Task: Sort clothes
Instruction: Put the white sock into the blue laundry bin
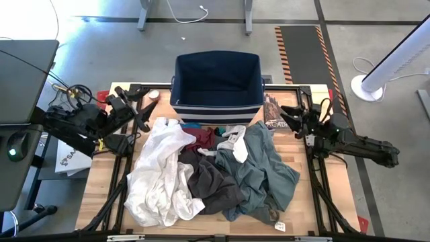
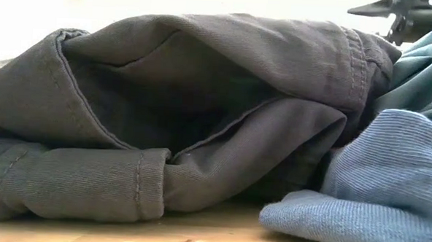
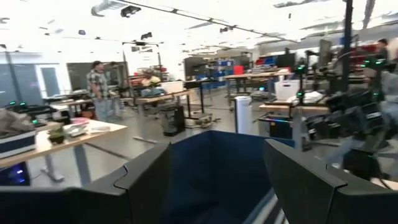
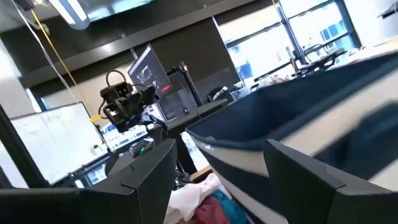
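Note:
The clothes lie in a heap in the middle of the wooden table [image 1: 101,175]. A white garment [image 1: 161,171] is at the left, dark grey-brown trousers [image 1: 211,181] in the middle, and a grey-green shirt [image 1: 265,168] at the right. Maroon [image 1: 201,140] and blue [image 1: 213,130] pieces and a small white piece [image 1: 234,138] lie at the far side, by the navy bin [image 1: 216,84]. The low view shows the trousers [image 2: 202,113] and the shirt [image 2: 388,187] close up. My left gripper [image 1: 144,111] is open and empty left of the bin. My right gripper [image 1: 290,114] is open and empty right of it.
The navy bin with white stripes stands at the table's far edge, its inside bare; it also shows in the left wrist view [image 3: 217,168] and the right wrist view [image 4: 311,130]. A printed booklet [image 1: 274,111] lies right of it. A small roll [image 1: 154,95] lies at the far left.

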`<state>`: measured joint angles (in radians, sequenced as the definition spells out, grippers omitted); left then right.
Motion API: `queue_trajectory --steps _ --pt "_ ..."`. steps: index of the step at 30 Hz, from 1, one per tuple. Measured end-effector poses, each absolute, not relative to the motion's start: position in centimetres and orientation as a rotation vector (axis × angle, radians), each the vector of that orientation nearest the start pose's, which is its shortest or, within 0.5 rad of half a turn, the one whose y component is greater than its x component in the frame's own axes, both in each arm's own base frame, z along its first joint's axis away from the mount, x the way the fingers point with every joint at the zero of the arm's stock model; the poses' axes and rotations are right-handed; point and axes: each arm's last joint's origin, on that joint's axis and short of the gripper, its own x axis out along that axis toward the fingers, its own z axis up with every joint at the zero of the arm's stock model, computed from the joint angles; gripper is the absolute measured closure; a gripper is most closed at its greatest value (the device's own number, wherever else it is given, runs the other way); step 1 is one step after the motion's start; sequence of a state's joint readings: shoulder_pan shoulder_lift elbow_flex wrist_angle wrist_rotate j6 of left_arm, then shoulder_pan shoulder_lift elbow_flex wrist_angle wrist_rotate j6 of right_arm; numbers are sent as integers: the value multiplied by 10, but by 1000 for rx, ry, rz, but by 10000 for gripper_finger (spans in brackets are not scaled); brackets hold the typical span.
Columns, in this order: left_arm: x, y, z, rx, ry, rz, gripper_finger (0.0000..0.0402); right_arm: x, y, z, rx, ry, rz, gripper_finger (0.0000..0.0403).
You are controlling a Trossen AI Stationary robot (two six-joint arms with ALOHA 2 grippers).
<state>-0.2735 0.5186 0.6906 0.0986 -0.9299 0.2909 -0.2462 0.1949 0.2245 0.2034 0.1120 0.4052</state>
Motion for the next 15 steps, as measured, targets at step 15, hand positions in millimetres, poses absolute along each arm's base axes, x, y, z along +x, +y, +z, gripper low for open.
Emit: queue_trajectory --steps 15 --pt "135 -2 372 126 -161 579 150 145 -40 331 394 -241 -310 163"
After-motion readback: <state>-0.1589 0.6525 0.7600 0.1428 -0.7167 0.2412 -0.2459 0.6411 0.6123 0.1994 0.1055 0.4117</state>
